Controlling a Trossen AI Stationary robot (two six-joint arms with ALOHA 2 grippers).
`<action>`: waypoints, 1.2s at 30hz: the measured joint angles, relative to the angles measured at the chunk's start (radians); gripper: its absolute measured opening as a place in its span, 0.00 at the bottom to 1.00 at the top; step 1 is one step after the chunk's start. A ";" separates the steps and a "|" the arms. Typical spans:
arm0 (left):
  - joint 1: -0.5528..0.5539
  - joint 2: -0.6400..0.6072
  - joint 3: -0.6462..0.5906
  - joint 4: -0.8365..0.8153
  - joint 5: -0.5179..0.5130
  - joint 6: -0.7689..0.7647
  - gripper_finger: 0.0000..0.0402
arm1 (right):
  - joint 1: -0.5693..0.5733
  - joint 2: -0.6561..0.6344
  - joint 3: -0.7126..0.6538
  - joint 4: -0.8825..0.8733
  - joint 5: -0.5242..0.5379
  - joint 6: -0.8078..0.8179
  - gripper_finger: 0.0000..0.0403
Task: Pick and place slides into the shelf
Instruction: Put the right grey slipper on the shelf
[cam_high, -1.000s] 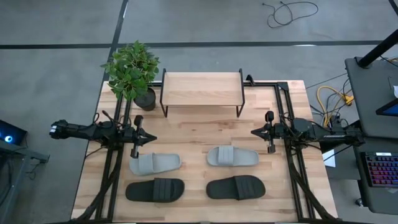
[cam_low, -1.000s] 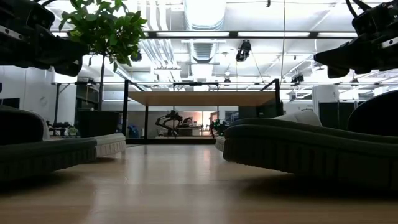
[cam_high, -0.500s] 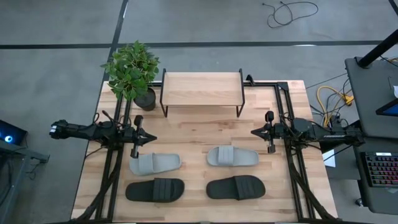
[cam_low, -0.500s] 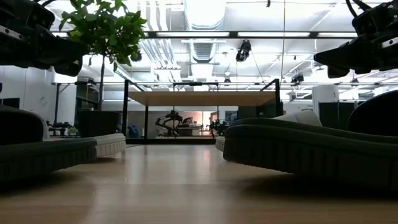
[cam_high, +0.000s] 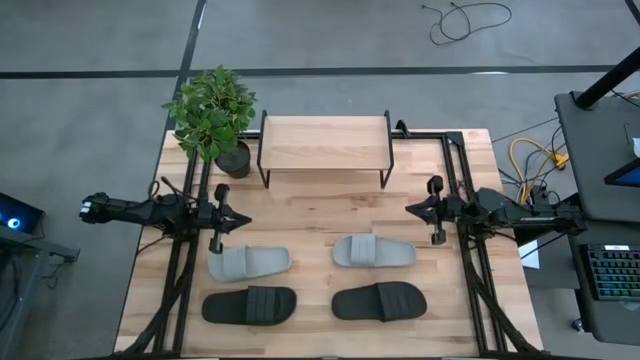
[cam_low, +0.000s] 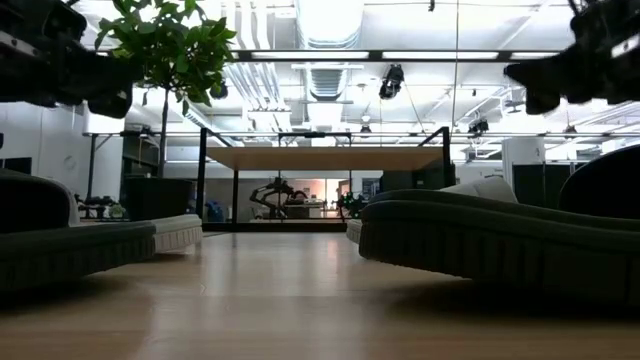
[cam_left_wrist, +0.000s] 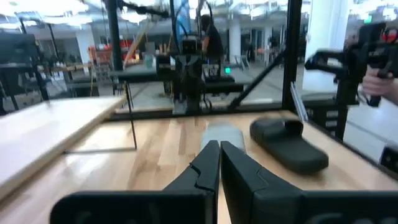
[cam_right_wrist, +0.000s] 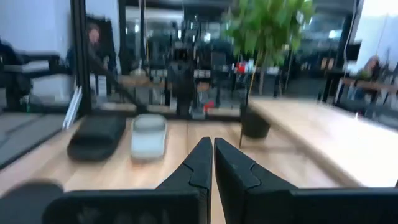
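Note:
Four slides lie sole-down on the table: a light grey one (cam_high: 249, 263) and a black one (cam_high: 249, 305) on the left, a light grey one (cam_high: 373, 252) and a black one (cam_high: 379, 300) on the right. The shelf (cam_high: 324, 145) stands on its black legs at the far middle of the table. My left gripper (cam_high: 222, 222) hovers shut above the table, just beyond the left grey slide. My right gripper (cam_high: 432, 212) hovers shut to the right of the right grey slide. Both wrist views show the fingers closed together, left (cam_left_wrist: 219, 152) and right (cam_right_wrist: 213, 149).
A potted plant (cam_high: 212, 115) stands at the far left corner beside the shelf. Bare wood lies between the shelf and the slides. Black frame rails (cam_high: 462, 200) run along the table's left and right sides. In the low view the black slides (cam_low: 500, 240) fill the foreground.
My right gripper has risen a little. The slides and the shelf have stayed where they were.

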 joint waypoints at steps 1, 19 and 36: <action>0.000 0.001 0.000 0.032 -0.001 0.000 0.00 | 0.000 0.000 0.000 0.049 -0.003 0.015 0.02; 0.000 0.311 0.154 0.337 -0.041 0.097 0.24 | 0.005 0.319 0.126 0.363 -0.067 -0.007 0.30; 0.000 0.431 0.287 0.444 -0.080 0.183 0.37 | 0.016 0.819 0.488 0.031 -0.106 0.517 0.35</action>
